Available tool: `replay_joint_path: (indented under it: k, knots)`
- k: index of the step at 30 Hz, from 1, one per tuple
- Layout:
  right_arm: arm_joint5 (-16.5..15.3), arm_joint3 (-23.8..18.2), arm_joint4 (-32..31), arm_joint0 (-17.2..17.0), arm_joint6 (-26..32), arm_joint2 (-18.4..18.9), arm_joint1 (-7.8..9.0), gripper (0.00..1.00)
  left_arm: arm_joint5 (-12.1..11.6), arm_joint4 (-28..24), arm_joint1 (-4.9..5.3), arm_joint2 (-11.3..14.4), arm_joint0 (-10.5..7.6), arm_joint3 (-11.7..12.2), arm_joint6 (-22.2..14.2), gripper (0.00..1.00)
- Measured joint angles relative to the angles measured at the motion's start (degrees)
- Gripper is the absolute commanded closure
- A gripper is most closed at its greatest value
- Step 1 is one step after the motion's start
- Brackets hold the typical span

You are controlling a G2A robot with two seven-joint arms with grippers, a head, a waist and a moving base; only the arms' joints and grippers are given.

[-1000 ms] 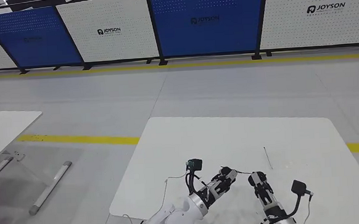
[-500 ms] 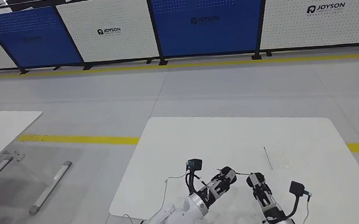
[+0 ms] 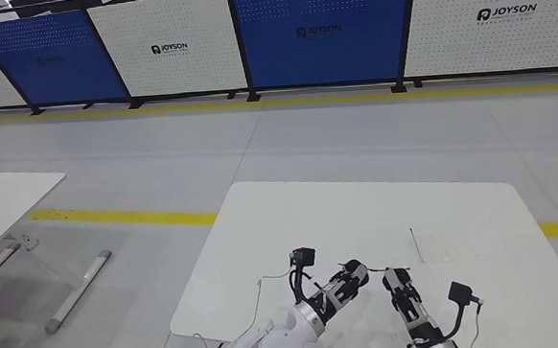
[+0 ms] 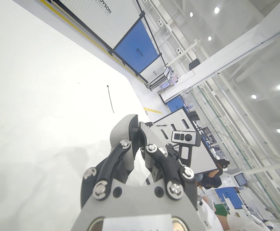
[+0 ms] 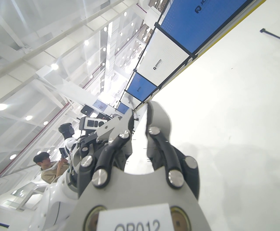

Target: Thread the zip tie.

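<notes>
pinching the zip tie (image 3: 377, 269) tight in my left pincer (image 4: 139, 128) over the counter (image 3: 358, 208); right pincer (image 5: 141, 112) grip i cannot tell. slight misalignment could buckle the tie.

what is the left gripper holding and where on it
A zip tie, pinched near one end in the shut left gripper; the rest runs toward the right gripper.

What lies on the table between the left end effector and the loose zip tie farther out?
Nothing. In the left wrist view the white table is bare between the left end effector and the loose zip tie.
</notes>
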Motion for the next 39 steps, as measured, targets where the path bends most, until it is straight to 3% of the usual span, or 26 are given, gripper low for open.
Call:
replay_joint_path:
  k: [7, 18, 25, 29, 33, 36, 39]
  knots:
    - [-0.3, -0.1, 0.4, -0.3, -0.8, 0.1, 0.02, 0.00, 0.4, -0.7, -0.11, -0.2, 0.19, 0.2, 1.0, 1.00]
    - [-0.7, -0.7, -4.8, -2.1, -4.4, 0.5, 0.25, 0.00, 2.3, -11.6, -0.63, -3.1, 1.75, -2.5, 5.2, 1.00]
    - [-0.5, -0.7, -5.0, -2.0, -4.5, 0.5, 0.26, 0.00, 2.5, -11.6, -0.60, -3.1, 1.82, -2.7, 4.9, 1.00]
    - [2.1, -0.3, -12.9, -1.4, -7.4, -0.1, 0.29, 0.00, 2.2, -12.7, -0.67, -3.2, 1.94, -2.9, 5.0, 1.00]
    - [3.8, 0.0, -21.3, -1.2, -8.3, -0.3, 0.51, 0.00, 1.0, -17.2, -0.62, -3.9, 2.85, -4.4, 2.4, 1.00]
    - [5.2, -0.3, -25.6, -1.2, -8.2, -0.4, 0.66, 0.00, 1.3, -19.1, -0.45, -4.7, 2.90, -5.1, -0.1, 1.00]
    - [6.3, -0.6, -27.1, -1.3, -9.6, -0.5, 0.64, 0.00, 1.5, -19.1, -0.43, -4.8, 2.84, -5.2, -0.2, 1.00]
